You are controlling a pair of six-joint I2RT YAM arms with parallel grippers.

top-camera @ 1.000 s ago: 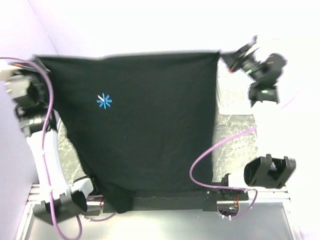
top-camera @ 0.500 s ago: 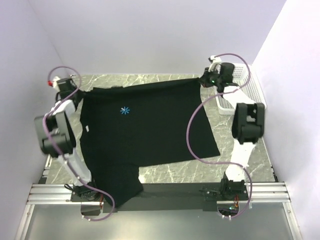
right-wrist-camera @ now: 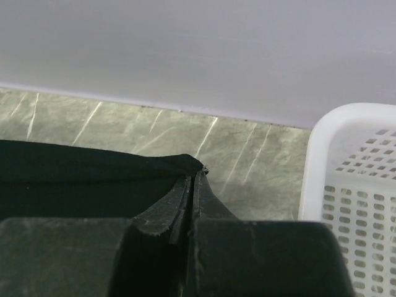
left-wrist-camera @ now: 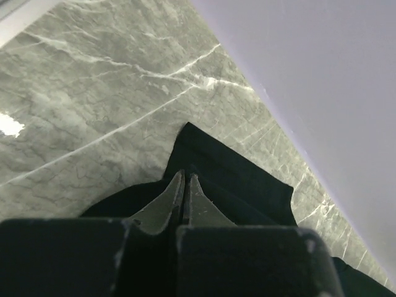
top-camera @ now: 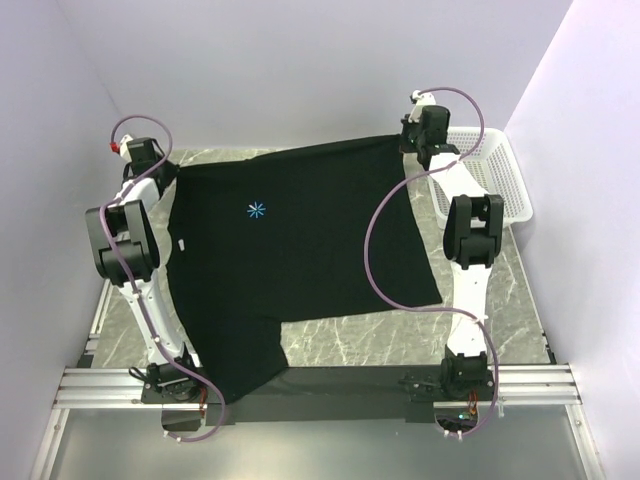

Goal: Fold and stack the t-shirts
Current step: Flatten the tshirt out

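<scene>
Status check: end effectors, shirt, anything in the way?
Left end effector and right end effector shut on t-shirt far corners. Shirt spread, print up, near end over table edge. Right arm's purple cable crosses cloth; basket apart.

Basket [right-wrist-camera: 315,167] cut by frame edge, t-shirt [top-camera: 300,250] edge partly behind left arm [top-camera: 125,250]

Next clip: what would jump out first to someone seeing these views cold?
The large black t-shirt, with a small blue starburst print left of centre, covers most of the marble table in the overhead view. Its two far corners are pinched, one by the left gripper and one by the right gripper, both shut on the cloth. A white perforated basket sits at the far right.
</scene>
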